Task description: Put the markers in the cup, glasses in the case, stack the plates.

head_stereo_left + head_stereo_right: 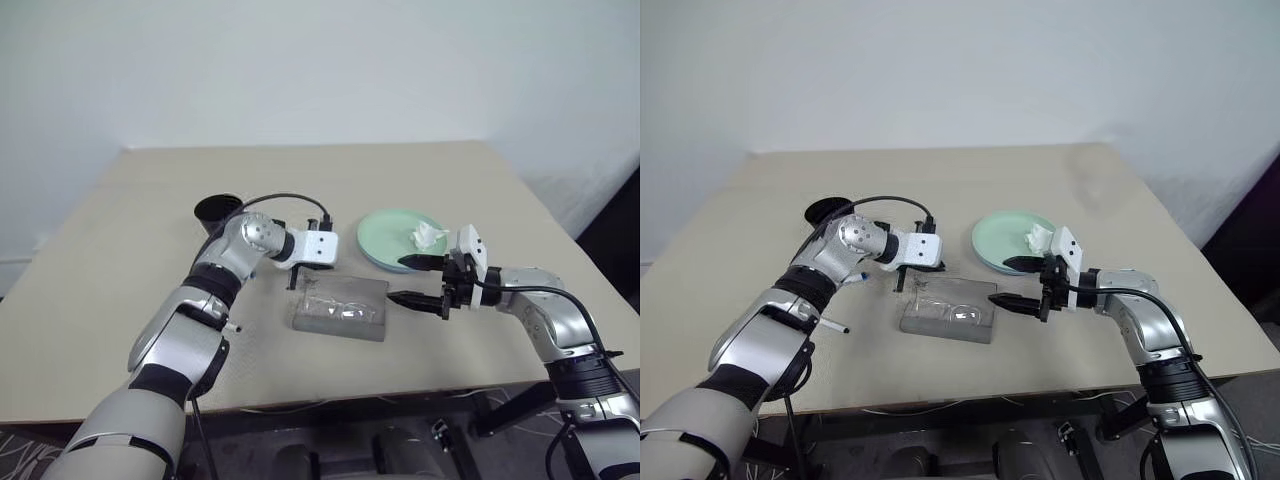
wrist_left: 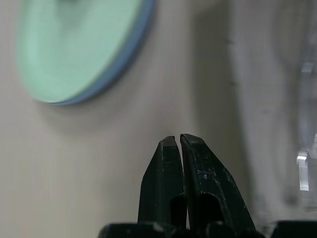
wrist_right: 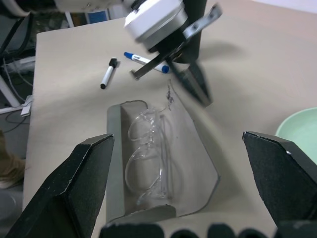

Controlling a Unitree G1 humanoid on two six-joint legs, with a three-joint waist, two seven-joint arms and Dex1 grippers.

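Observation:
The grey case (image 1: pixel 340 327) lies open at the table's middle with the clear glasses (image 3: pixel 148 158) inside it. My left gripper (image 1: pixel 293 283) is shut on nothing, its fingertips (image 2: pixel 177 141) down by the case's far left edge. My right gripper (image 1: pixel 398 280) stands open just right of the case, pointing at it. The mint green plate (image 2: pixel 74 44) rests on the light blue plate (image 2: pixel 119 73), right of the case. Two markers lie on the table left of the case, one blue-capped (image 3: pixel 142 60) and one black-capped (image 3: pixel 108 73). The black cup (image 1: pixel 217 210) stands upright at the far left, behind my left arm.
A small white paper wad (image 1: pixel 428 237) sits on the mint plate. A black cable (image 1: pixel 285 198) arcs over my left wrist. The beige table (image 1: pixel 330 170) stretches bare toward the back wall, and its front edge runs close below the case.

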